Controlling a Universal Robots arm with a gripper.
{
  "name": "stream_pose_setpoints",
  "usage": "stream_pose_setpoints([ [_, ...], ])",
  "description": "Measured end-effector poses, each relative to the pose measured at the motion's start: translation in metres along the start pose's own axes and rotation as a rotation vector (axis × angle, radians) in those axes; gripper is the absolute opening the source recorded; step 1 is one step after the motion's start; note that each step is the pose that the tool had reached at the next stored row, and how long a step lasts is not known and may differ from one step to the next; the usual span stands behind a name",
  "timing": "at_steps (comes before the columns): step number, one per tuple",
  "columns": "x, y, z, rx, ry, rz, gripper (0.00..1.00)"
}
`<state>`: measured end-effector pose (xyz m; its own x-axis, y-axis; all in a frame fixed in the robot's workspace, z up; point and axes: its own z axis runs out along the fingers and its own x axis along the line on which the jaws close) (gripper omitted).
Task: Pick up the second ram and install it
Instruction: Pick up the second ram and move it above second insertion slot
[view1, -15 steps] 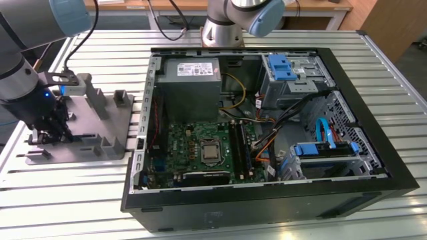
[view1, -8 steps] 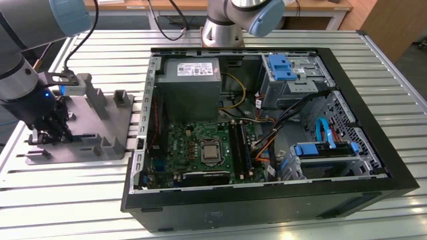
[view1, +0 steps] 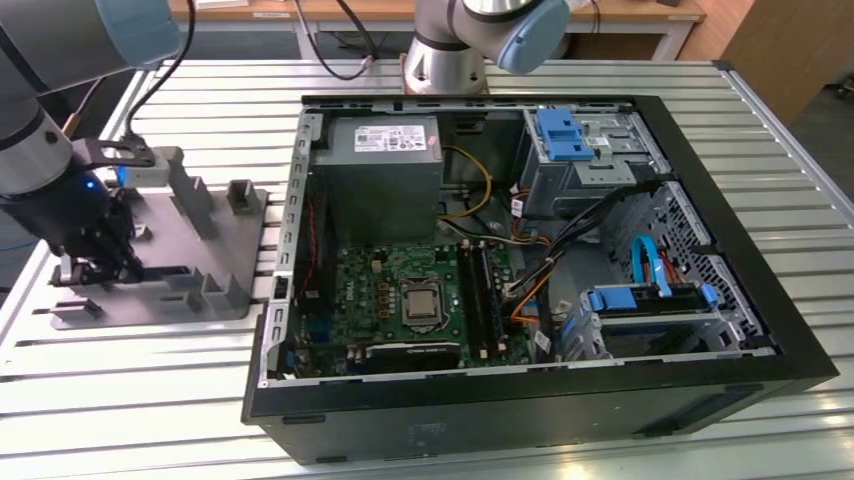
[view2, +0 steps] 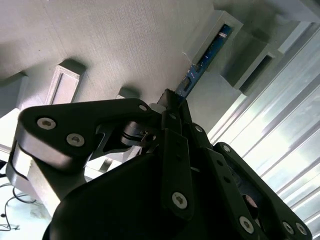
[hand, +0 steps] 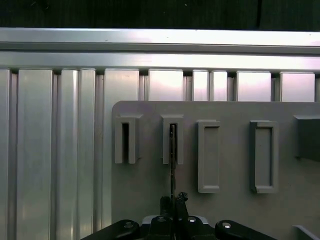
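Slatted aluminium bench (view1: 147, 400), grey plastic fixture (view1: 200, 255): your fingers (view2: 172, 117) look clamped on the thin blue-green ram strip (view2: 205, 55) in its slot. Pick-up stage; lift it straight.

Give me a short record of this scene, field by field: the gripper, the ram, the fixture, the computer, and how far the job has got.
gripper: down at the fixture, shut on the second ram
second ram: blue strip standing on edge, far end in a slotted post
grey fixture: on the slatted table, to the exterior view's left of the case
computer case: lying open
motherboard: green, inside the case
progress: ram gripped at the fixture, not yet in the case
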<state>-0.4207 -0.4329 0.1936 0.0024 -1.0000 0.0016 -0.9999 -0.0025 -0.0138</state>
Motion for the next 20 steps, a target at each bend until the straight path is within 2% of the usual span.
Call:
stream_pose_setpoints([
  [20, 0.0001, -0.0004, -0.0312, 0.0000, -0.0004, 0.000, 0.14],
])
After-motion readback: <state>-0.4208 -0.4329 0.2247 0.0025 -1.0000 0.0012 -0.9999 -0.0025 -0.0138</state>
